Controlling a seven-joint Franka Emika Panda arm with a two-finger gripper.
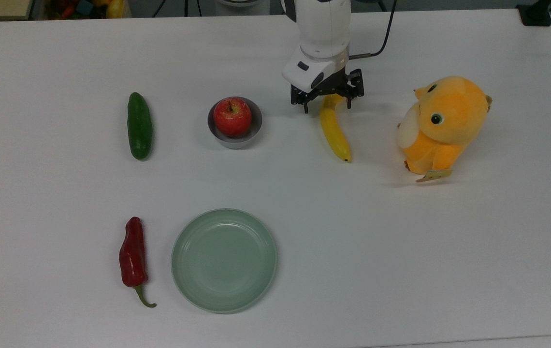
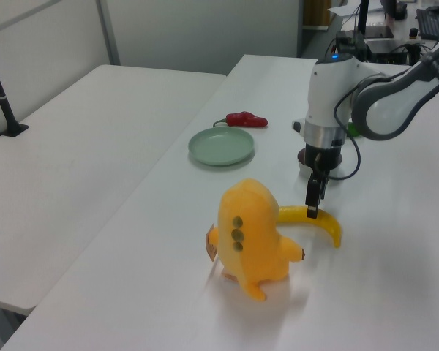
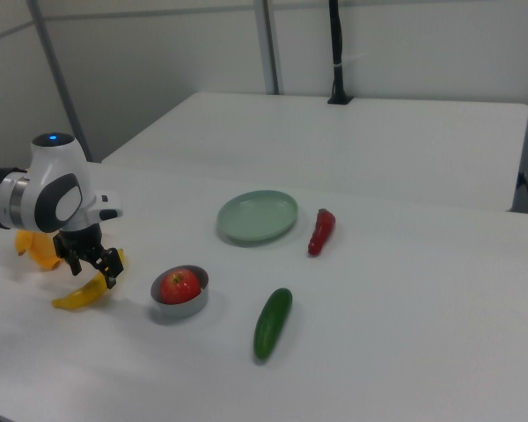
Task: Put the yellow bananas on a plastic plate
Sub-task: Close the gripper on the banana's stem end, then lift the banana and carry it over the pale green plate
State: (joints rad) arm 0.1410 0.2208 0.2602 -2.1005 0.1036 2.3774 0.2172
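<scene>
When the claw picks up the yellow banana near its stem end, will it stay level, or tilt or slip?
The claw straddles the banana close to its stem end, so the long free end will probably sag or swing. Its skin looks smooth and glossy, so it may slip somewhat. It keeps one clean curve lying flat on the table, so it is likely stiff and unlikely to roll.

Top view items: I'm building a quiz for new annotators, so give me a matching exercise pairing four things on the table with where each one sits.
Things:
1. red apple
2. yellow banana
3. red chili pepper
4. cucumber

Places:
A. under the open gripper, beside the orange plush toy
B. just off the top view's left of the green plate
C. inside the small grey bowl
D. alone on the table, on the top view's left of the bowl

Pairs: 1-C, 2-A, 3-B, 4-D
</scene>
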